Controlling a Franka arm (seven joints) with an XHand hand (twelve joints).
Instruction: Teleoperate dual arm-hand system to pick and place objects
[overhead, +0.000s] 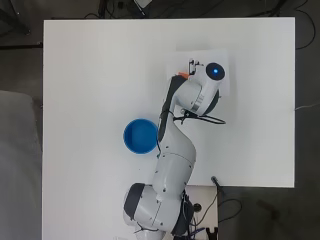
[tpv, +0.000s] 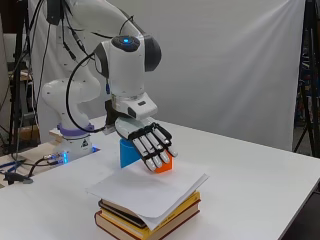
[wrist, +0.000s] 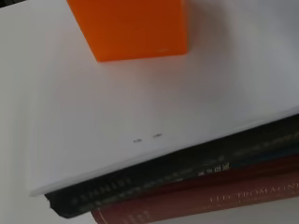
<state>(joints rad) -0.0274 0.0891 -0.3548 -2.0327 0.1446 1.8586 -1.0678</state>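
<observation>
Closest in the wrist view, an orange block (wrist: 133, 28) is sitting on a white sheet of paper (wrist: 140, 121), and that sheet is lying across a stack of books (wrist: 196, 186) whose dark and red spines are showing beneath its edge. In the side view the same stack is resting on the white table (tpv: 260, 185), with the paper drooping over its edges. The hand (tpv: 150, 142) is hanging just above the sheet with its fingers (tpv: 159, 150) curling down over the block, covering its top and near face; only the block's lower corner is peeking out under the fingertips, so the hand is gripping the block while it is standing on or just over the paper. Behind the hand, a blue bowl (tpv: 131, 152) is standing on the table. Seen from overhead, the bowl (overhead: 140, 135) is lying beside the arm, well apart from the paper, and its inside is showing only blue, with nothing in it.
</observation>
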